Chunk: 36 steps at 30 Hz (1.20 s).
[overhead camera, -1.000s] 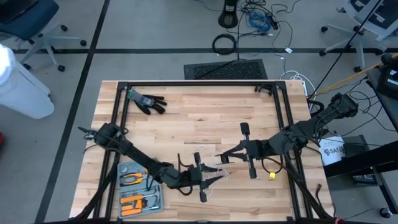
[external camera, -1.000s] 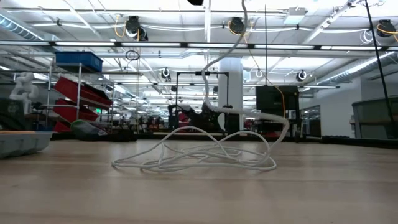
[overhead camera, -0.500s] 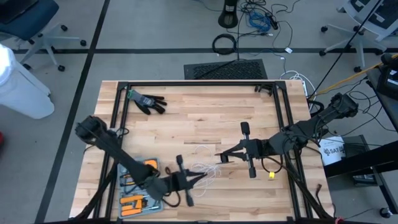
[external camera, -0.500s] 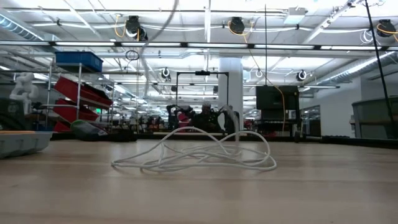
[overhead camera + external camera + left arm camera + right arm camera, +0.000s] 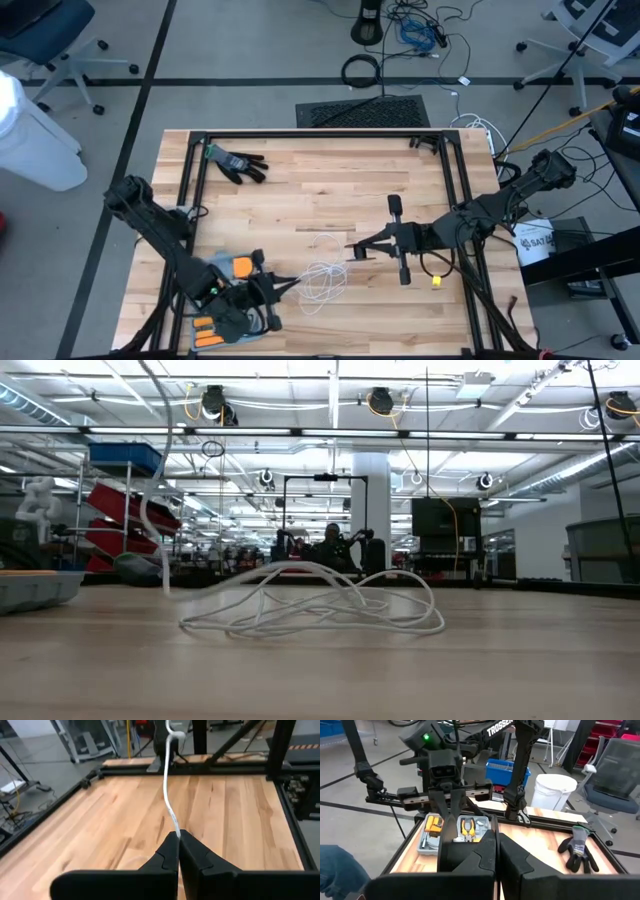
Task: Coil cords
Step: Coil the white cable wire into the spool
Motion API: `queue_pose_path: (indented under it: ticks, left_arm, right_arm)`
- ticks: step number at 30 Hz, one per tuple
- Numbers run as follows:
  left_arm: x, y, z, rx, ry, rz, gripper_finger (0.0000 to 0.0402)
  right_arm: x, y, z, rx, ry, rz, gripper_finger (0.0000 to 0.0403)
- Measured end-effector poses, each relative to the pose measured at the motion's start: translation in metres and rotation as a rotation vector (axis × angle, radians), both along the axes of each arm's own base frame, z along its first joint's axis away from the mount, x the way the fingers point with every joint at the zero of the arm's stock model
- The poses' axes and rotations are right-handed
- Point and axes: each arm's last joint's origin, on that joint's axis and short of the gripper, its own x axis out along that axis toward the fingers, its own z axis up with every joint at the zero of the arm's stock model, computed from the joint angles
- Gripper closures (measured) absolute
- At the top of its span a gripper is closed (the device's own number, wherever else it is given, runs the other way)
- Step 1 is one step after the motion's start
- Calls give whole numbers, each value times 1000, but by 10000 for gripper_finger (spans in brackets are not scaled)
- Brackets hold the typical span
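Observation:
The thin white cord (image 5: pixel 322 280) lies in loose loops on the wooden table near the front middle, its loops (image 5: pixel 320 610) resting on the wood. One strand (image 5: pixel 158 480) rises from the pile out of the low view. My left gripper (image 5: pixel 290 285) is just left of the pile, shut on the cord (image 5: pixel 172 815). My right gripper (image 5: pixel 348 250) hovers shut just right of and behind the pile. In the left wrist view the strand runs on to my right gripper (image 5: pixel 162 745). My left gripper pinches a single strand of the cord (image 5: pixel 176 831) between its two fingertips. The strand runs almost straight from the tips toward my right gripper. My right gripper is shut where the cord's end (image 5: pixel 174 735) arrives; its own fingers (image 5: pixel 490 850) hide the contact.
A black glove (image 5: pixel 235 162) lies at the far left of the table. A grey tray (image 5: pixel 225 305) with orange-handled tools sits at the near left, under my left arm. A small yellow tag hangs on my right arm's cable. Black frame rails (image 5: pixel 320 135) border the table.
My left gripper has shut on the cord and drawn back toward the table's left edge, away from my right gripper. The raised strand has swept across the low view with it, while the loops on the table have stayed where they were.

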Motion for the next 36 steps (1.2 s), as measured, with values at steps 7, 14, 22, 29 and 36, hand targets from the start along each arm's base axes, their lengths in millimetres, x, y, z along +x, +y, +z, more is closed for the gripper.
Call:
queue_pose_path:
  ticks: [7,14,22,29,36]
  left_arm:
    - [-5,-2,-3,-62,5,17,387]
    - [-12,-10,-3,-64,6,-14,353]
    - [-20,-19,-1,-21,-8,-46,335]
    - [-2,-15,20,92,-131,-35,334]
    - [19,0,48,150,-281,-16,333]
  right_arm:
    - [0,0,0,1,-3,0,403]
    - [0,0,0,1,-2,1,403]
    - [0,0,0,2,-2,2,403]
    - [1,1,-1,7,0,0,403]
    - [10,6,-11,7,36,-4,403]
